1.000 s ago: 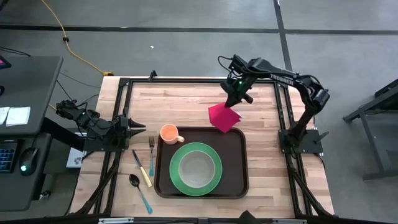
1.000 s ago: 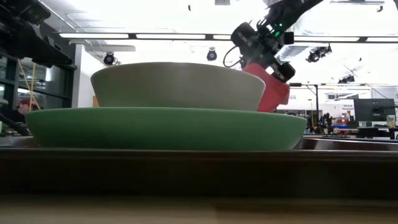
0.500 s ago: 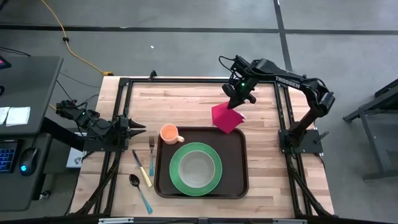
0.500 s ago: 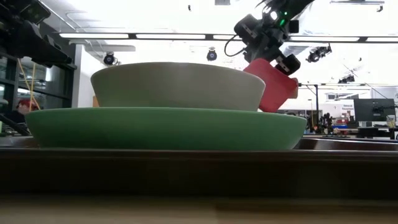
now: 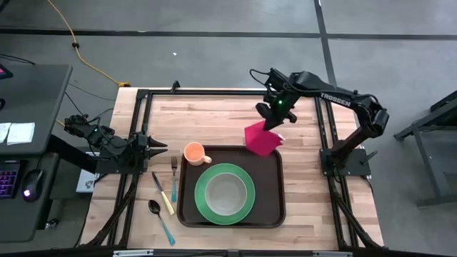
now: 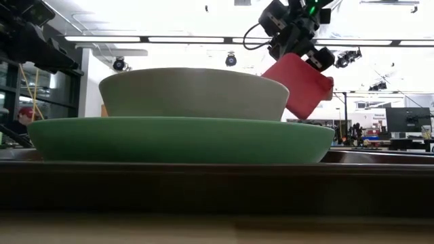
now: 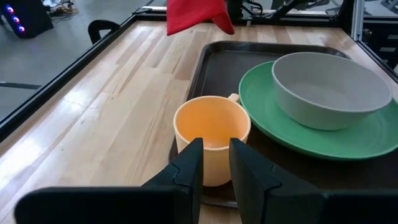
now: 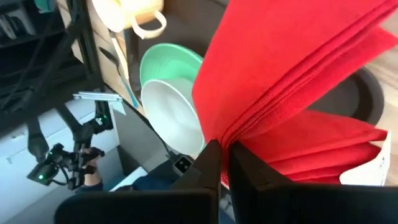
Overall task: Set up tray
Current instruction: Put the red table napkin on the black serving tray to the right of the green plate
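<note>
My right gripper [image 5: 272, 124] is shut on a folded red napkin [image 5: 260, 140], which hangs in the air over the far right corner of the dark brown tray [image 5: 275, 208]. On the tray a green plate [image 5: 202, 194] carries a pale bowl [image 5: 226, 193], and an orange cup [image 5: 193, 153] stands in its far left corner. My left gripper [image 5: 161, 150] waits at the table's left edge, pointing at the cup [image 7: 211, 127]. A narrow gap shows between its fingers [image 7: 216, 163], with nothing in it. My right gripper pinches the napkin between its two fingers at one end of the folded stack [image 8: 225, 142], with several layers in the hold. The fingers slant down from the table's far right. The napkin [image 6: 302, 85] hangs tilted below them, lifted clear of tray and table.
A fork [image 5: 173, 178], a knife [image 5: 163, 193] and a spoon [image 5: 158, 215] lie on the wood left of the tray. Bare table lies beyond the tray's far edge [image 5: 214, 118] and in a strip to its right. A black frame rims the table.
My right gripper has risen and gone a little toward the table's right and near edges, staying shut on the napkin. The napkin has come up with it and now hangs higher and more tilted, above the tray's far right corner.
</note>
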